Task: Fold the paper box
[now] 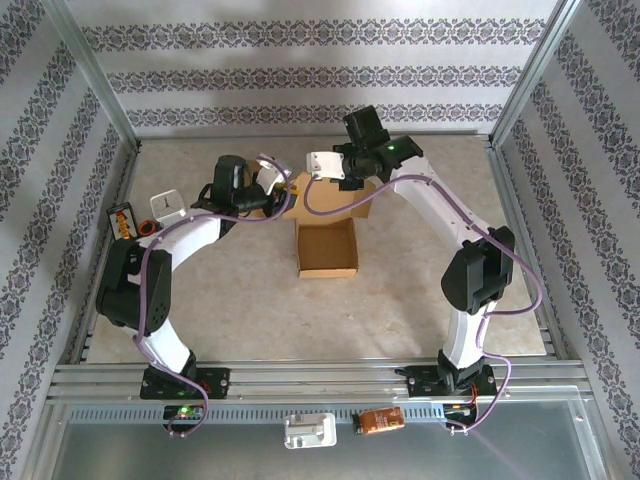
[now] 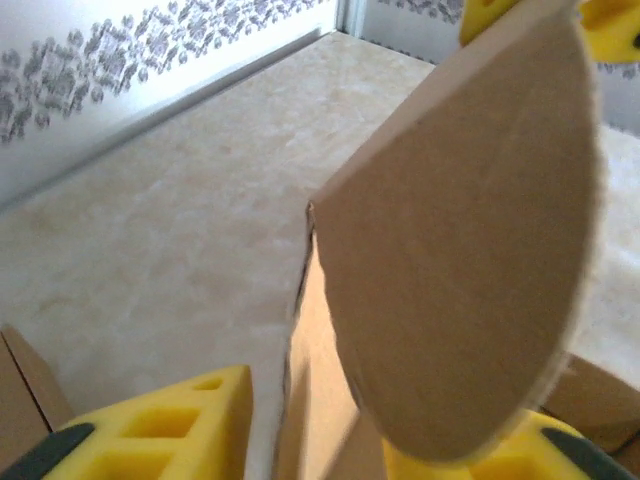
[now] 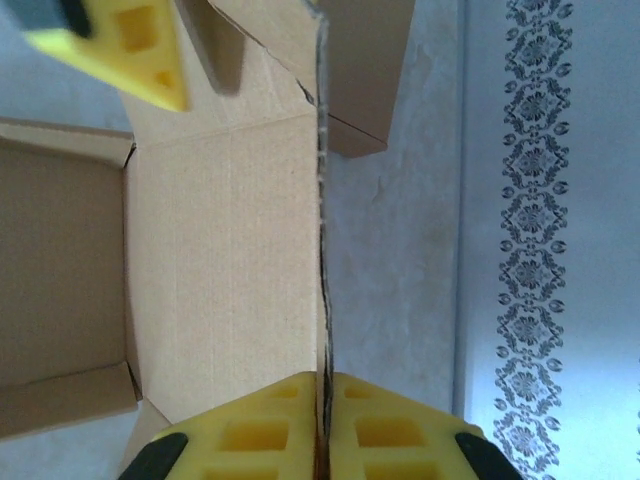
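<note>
Folding under way: the open brown cardboard box is sitting in the middle of the pale marbled surface, between the two arms. Its lid end is pointing toward the far patterned wall, where both claws are working.

The right claw is clamping a rounded brown cardboard flap, its yellow fingers pressed together on the sheet, which the right wrist view is showing edge-on. The left claw is standing with its fingers apart on either side of the same flap's lower end, not gripping it.

From here, the likeliest trouble is looking like the flap tearing or creasing off-line. A slit is already showing where it meets the neighbouring panel, so a pull to one side could lengthen it. Nothing is pinning the light box down, so a firm tug may be dragging or tipping it rather than bending the fold. The two claws are also sitting very near each other, and a careless closing move could be knocking them together.

No brand, label or print is showing on the cardboard. A small orange device at the left edge is carrying markings too small to read.
</note>
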Controlling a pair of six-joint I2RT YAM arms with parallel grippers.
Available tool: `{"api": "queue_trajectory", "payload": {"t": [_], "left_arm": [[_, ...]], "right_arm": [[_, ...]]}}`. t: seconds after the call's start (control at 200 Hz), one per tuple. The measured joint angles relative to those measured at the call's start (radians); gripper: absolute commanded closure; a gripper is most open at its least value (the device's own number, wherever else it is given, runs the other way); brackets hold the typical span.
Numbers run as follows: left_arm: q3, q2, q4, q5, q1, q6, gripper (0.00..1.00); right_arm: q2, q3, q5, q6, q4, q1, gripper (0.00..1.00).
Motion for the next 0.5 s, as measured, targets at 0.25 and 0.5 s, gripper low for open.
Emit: {"api": "queue_trajectory", "payload": {"t": [0.25,0.5], "left_arm": [[-0.177,-0.283,0.100,-0.242,0.000,-0.450,0.51],[-0.145,-0.378,-0.091,-0.354,0.014,-0.715,0.49]], "right_arm": [[-0.108,-0.192,0.180,-0.018,0.154,0.096,0.89],[-0.156,-0.350,0.266,-0.006,0.248,0.150,0.86]]}}
